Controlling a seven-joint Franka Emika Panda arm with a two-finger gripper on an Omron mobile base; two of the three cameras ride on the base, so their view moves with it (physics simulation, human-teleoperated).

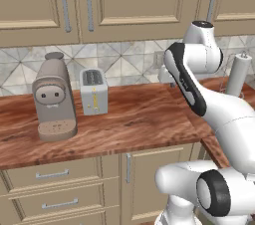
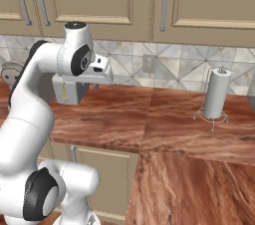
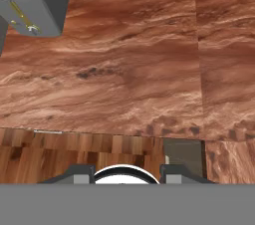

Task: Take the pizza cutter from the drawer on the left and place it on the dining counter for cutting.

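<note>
- Light is even and soft across all views, bright without any harsh glare.
- The grey boxy toaster (image 1: 93, 91) and the taupe coffee machine (image 1: 54, 97) cast faint shadows on the reddish wood-grain worktop (image 1: 134, 119).
- Beyond the fingers, the grain looks slightly soft; edges are coarse and pixelated.

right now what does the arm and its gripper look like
A glossy white arm of rounded, bulbous segments, with black bands and round black caps at the joints. No loose cables visible. The gripper shows two small dark grey, blocky finger tips.
</note>
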